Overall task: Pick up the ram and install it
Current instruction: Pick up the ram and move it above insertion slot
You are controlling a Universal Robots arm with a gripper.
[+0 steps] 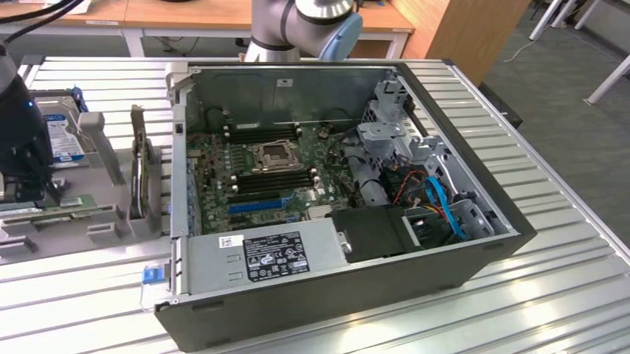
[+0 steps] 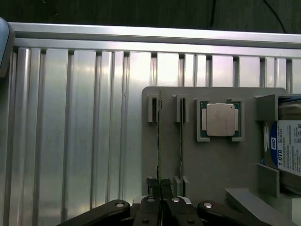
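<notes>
The ram (image 2: 159, 141) is a thin green stick held on edge, lifted out of its slot in the grey holder plate (image 2: 211, 162). My gripper (image 2: 160, 186) is shut on one end of it, the two black fingers meeting over the stick's edge. A second stick of the same kind (image 2: 181, 141) stands in the neighbouring slot, untouched. At the exterior view's far left, my gripper (image 1: 35, 193) holds the ram just above the holder. The open computer case (image 1: 492, 221) lies in the middle, with its motherboard (image 1: 265, 169) and dark memory slots (image 1: 276, 179) facing up.
A silver processor chip (image 2: 220, 119) and a hard drive with a blue-white label (image 2: 288, 150) share the holder. A card (image 1: 143, 177) stands on edge between holder and case. The case's grey side wall (image 1: 179, 133) rises beside the holder. The ribbed metal table (image 1: 551, 295) extends around.
</notes>
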